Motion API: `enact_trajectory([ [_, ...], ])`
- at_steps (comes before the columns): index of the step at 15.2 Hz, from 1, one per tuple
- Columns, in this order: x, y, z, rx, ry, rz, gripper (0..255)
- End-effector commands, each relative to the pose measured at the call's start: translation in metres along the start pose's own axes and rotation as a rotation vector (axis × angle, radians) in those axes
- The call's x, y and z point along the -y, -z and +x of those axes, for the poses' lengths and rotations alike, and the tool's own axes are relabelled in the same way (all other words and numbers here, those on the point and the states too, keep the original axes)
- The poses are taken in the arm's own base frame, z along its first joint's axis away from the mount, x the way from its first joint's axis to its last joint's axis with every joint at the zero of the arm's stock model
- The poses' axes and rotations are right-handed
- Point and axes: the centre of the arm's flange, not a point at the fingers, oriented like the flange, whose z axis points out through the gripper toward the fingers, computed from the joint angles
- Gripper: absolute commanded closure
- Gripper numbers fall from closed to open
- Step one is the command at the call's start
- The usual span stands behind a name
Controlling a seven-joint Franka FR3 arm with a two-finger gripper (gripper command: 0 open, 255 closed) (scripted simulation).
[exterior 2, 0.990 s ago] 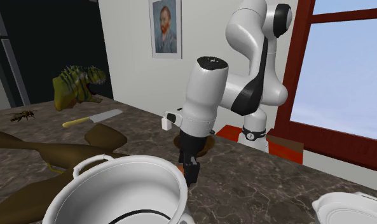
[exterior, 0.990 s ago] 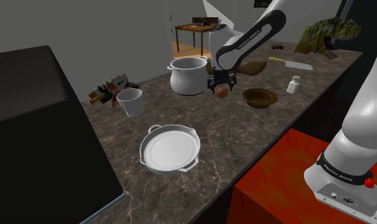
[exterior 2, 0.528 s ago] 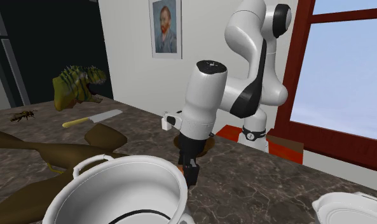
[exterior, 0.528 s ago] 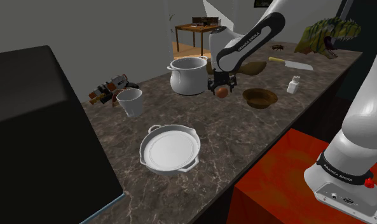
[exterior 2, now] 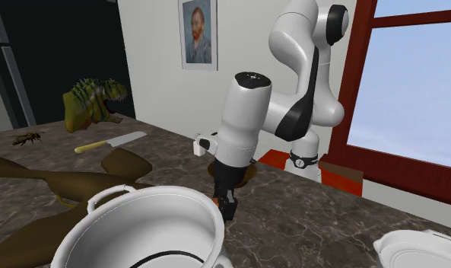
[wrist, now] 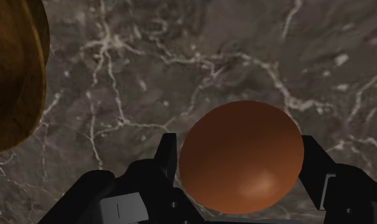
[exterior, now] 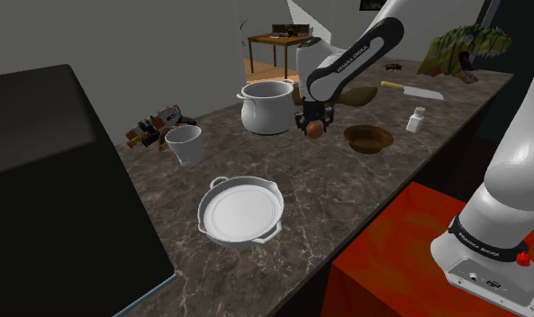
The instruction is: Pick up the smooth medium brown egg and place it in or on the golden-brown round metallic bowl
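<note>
Pincer point(wrist: 239, 150) clamped on the brown egg point(wrist: 243, 167), one black finger on each flank, gripping across the middle so the smooth shell can't squirt out. Under it the marbled counter point(wrist: 180, 57) looks a little way off, but I'd call the egg still resting on it, not yet lifted. Next out, the golden-brown bowl point(exterior: 368, 138) sits upright and open-mouthed on the counter, near the egg toward the shoulder view's right. That's a short carry with nothing standing between. On the other side the white pot point(exterior: 267, 106) crowds the arm, so it's worth steering away from. Farther back there's a small white bottle point(exterior: 416, 120) just past the bowl, then a knife point(exterior: 416, 89).
</note>
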Motion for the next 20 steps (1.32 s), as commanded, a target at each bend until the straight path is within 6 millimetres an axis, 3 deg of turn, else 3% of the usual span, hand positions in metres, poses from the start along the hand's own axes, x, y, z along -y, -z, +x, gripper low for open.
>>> enact_trajectory([
  [1,0.0,0.0,0.0,0.0,0.001,0.0,255],
  [3,0.0,0.0,0.0,0.0,0.001,0.0,255],
  [20,-0.013,0.087,0.015,0.0,0.001,0.0,255],
])
